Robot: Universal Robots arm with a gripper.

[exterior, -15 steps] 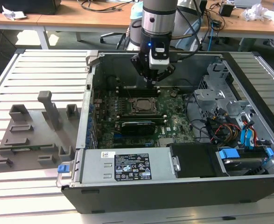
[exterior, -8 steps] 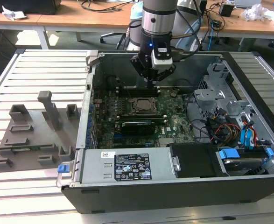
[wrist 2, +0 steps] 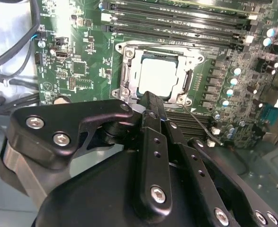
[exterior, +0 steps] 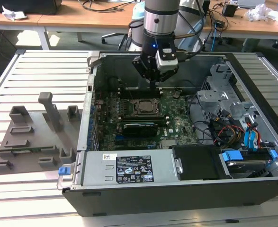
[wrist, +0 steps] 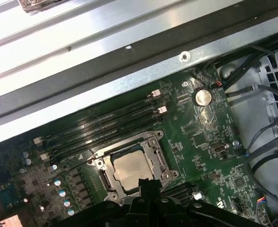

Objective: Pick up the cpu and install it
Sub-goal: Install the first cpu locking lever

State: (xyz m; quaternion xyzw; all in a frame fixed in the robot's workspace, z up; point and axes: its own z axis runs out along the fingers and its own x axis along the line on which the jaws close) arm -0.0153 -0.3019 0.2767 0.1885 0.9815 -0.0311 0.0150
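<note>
1. The cpu (wrist 2: 160,75) lies flat inside the socket frame (wrist 2: 124,61) on the motherboard (wrist 2: 77,71), pale top up.
2. The gripper (wrist 2: 147,100) hangs just over the socket's edge, with its fingers pressed together and nothing between them.
3. Risk: a low tip could scrape the cpu or snag the frame, and a crooked seat could bend pins.

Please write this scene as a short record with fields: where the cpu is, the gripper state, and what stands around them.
cpu: lies flat inside the socket frame, pale metal top facing up
socket frame: on the green motherboard, next to the long memory slots
gripper: shut, holds nothing, poised near one edge of the socket frame; whether it touches cannot be told
computer case: open, lying on the slatted table
grey fixture: on the table, at the exterior view's left of the case
</note>
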